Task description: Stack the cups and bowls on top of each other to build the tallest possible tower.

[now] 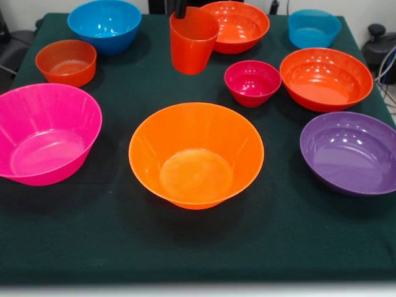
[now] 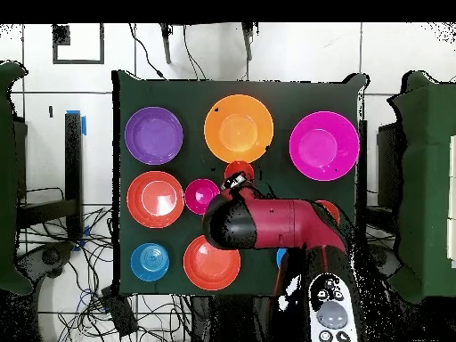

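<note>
Item: gripper (image 1: 180, 8), black fingers dipped into the mouth of the orange-red cup (image 1: 192, 41) in the air above the middle of the table (image 1: 185, 253); they hold its rim, and the cup tilts slightly; the overhead view hides the tips under the red arm (image 2: 276, 224). Item: large yellow-orange bowl (image 1: 196, 154), upright and empty at the table's centre, my intended base, close to the cup. Item: large pink bowl (image 1: 44, 133); purple bowl (image 1: 349, 151); small magenta bowl (image 1: 252, 82) just beside the cup; orange-red bowl (image 1: 326, 78); a second orange-red bowl (image 1: 238, 25) behind the cup; two blue bowls (image 1: 105, 25); small orange bowl (image 1: 66, 62). Nothing stacked yet. Handling note: I would keep the cup clear of the bowls' rims while travelling; centre it over the base; lower it level; release only once it is seated, as glossy plastic likely slides.
</note>
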You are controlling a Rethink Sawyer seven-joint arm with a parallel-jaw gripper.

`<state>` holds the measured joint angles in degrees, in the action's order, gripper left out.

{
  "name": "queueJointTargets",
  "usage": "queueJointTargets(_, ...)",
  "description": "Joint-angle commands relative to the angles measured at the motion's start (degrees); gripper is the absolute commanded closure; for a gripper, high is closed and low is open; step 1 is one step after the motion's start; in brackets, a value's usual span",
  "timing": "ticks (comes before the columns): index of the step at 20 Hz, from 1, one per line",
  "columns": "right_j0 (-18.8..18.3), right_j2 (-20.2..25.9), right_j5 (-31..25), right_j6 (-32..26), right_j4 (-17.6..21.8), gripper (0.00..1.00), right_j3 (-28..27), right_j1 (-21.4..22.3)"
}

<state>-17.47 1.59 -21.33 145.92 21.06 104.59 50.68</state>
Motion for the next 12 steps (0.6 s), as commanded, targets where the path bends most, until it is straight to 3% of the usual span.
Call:
queueJointTargets(1,-1.6,6.9,-4.2,-8.8,2.9,1.0,-1.4,-3.2)
queueJointTargets(12,-3.0,9.2,-8.1,-11.5,3.1,1.0,-6.2,-4.4)
